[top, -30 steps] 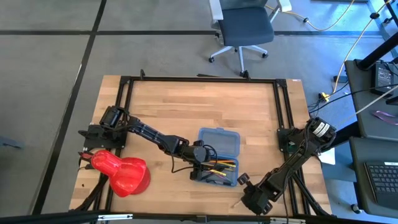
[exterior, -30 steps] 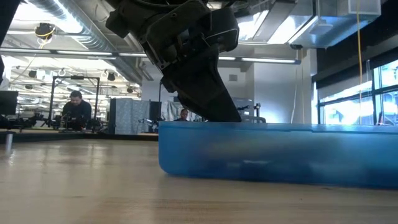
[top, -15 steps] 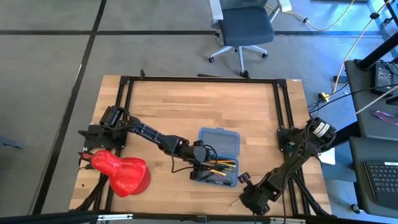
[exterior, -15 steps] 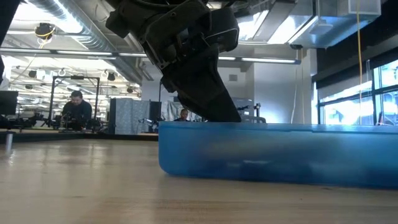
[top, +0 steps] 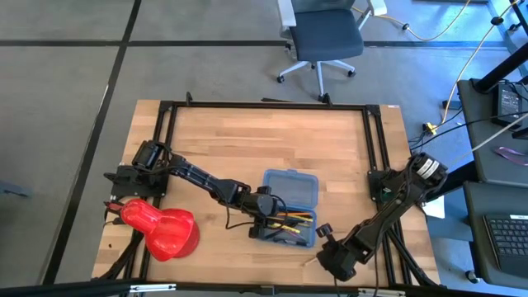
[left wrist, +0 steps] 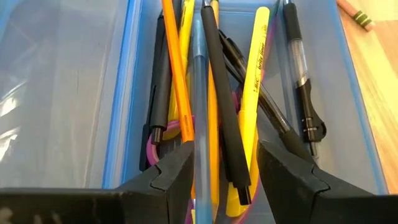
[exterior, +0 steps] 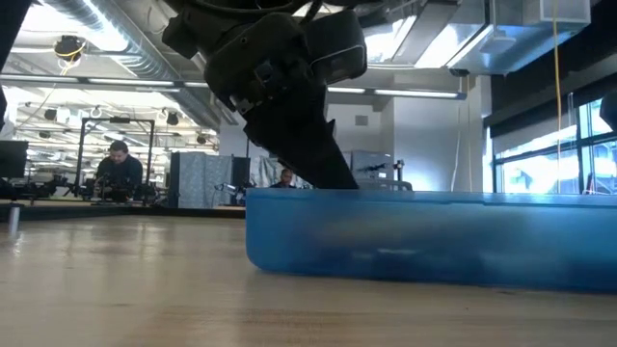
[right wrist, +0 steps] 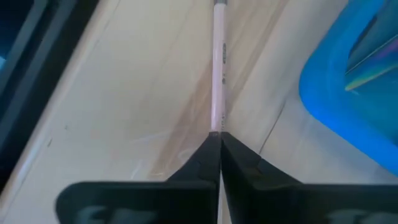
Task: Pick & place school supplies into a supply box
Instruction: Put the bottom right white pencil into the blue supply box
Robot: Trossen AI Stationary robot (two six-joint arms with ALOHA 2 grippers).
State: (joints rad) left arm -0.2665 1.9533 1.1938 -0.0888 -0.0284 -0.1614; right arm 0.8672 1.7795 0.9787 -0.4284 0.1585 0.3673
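Observation:
The blue supply box (top: 290, 188) lies open on the table and shows as a blue wall in the low view (exterior: 424, 241). Its near half holds several pens and pencils (left wrist: 214, 93) and purple-handled scissors (left wrist: 152, 146). My left gripper (left wrist: 224, 171) is open inside this half. Its fingers stand on either side of the pens, and I cannot tell whether they touch any. My right gripper (top: 323, 258) is near the table's front edge, right of the box, shut on a plain wood pencil (right wrist: 217, 74). My right gripper pinches the pencil's near end (right wrist: 217, 127) between its two fingertips. The fingers lie along the pencil, which sticks out ahead of them over the table top. Whether the pencil is clear of the table, I cannot tell.
A big glossy red blob-shaped object (top: 161, 229) sits at the table's front left. A pencil's eraser end (left wrist: 356, 15) lies on the wood beside the box. Bare wood spreads across the far half of the table (top: 264, 140). A corner of the box (right wrist: 348, 81) lies close to my right gripper.
My right gripper has risen a little with the pencil. My left gripper has shifted slightly toward the table's left inside the box.

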